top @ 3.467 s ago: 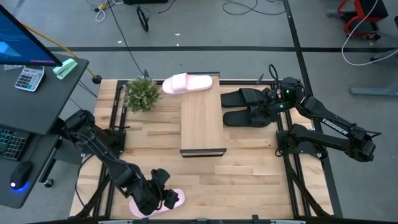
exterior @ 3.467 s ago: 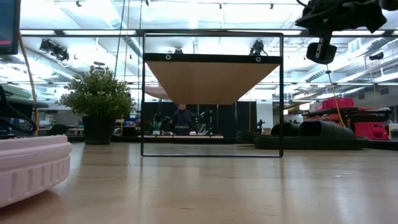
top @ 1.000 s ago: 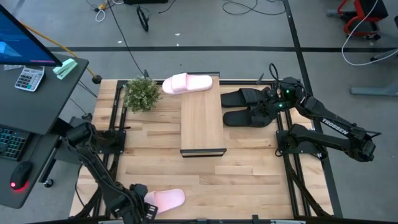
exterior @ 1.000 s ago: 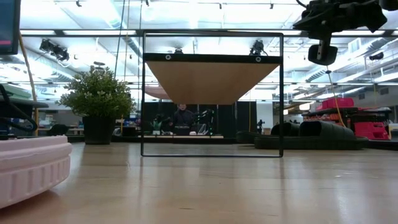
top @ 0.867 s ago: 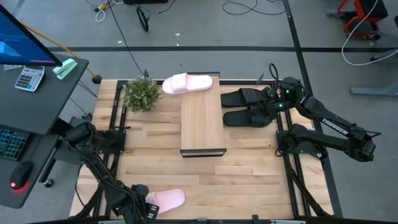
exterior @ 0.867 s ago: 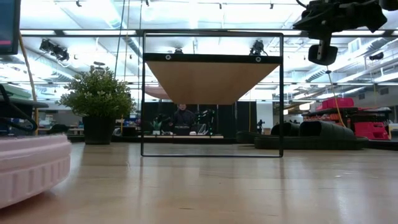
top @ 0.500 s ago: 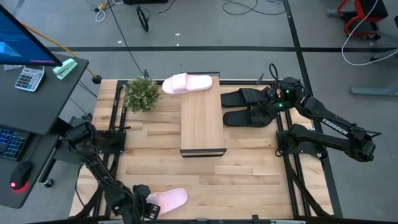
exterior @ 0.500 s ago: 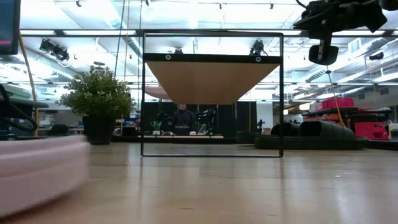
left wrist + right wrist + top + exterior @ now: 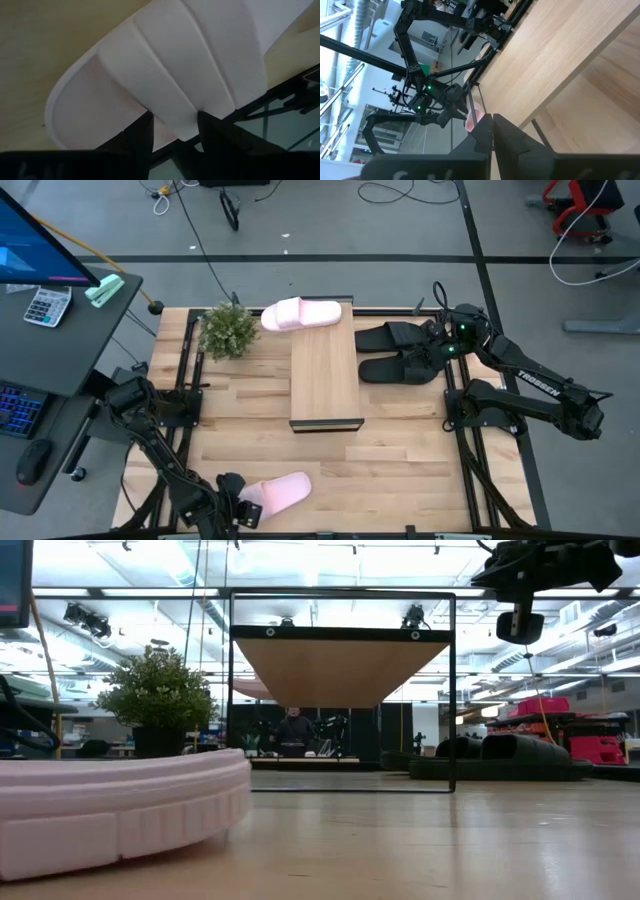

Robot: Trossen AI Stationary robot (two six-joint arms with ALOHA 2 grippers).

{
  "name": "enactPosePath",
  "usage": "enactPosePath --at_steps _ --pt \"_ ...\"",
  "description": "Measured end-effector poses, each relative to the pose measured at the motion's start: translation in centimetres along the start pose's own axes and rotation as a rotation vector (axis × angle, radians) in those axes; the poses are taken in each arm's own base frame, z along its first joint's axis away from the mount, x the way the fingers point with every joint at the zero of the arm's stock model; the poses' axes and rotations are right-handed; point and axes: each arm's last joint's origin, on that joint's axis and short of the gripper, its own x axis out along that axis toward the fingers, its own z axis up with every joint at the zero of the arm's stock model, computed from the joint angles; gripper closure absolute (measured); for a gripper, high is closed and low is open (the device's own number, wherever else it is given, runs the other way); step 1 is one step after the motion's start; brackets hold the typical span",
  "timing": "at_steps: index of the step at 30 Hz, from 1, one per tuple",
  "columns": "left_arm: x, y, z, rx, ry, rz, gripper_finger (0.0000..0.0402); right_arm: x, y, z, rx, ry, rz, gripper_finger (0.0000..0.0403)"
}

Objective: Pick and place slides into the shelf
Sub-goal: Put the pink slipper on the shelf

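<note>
Left gripper (image 9: 243, 511) reaches for the pink slide's (image 9: 283, 491) edge at the table's (image 9: 400, 460) near-left corner, prob. for shelf (image 9: 325, 375); right gripper (image 9: 432, 352), clenched empty, waits by black slides (image 9: 395, 352).

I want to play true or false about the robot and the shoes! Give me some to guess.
1. The left gripper reaches for a pink slide's strap. True.
2. Two black slides lie on top of the shelf. False: they lie on the table beside it.
3. The right gripper is shut, above the black slides. True.
4. Both pink slides are together. False: the other pink slide lies beside the plant.
</note>
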Motion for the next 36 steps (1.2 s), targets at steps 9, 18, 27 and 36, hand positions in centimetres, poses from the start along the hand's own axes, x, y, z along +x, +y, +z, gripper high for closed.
enactPosePath --at_steps 9,18,27,36 --pt "0.0 -0.3 0.3 -0.029 -0.097 -0.092 0.024 0.0 0.0 0.0 0.0 0.0 0.0 0.0383" --pt "-0.1 -0.5 0.5 -0.022 -0.19 -0.18 0.0239 0.0 0.0 0.0 0.017 0.0 0.0 0.0383" --pt "-0.2 -0.8 0.9 -0.019 -0.311 -0.287 0.0249 0.0 0.0 0.0 0.026 0.0 0.0 0.0383" --pt "0.0 -1.6 1.8 -0.048 -0.388 -0.337 0.0292 0.0 0.0 0.0 0.026 -0.001 0.0 0.0383"
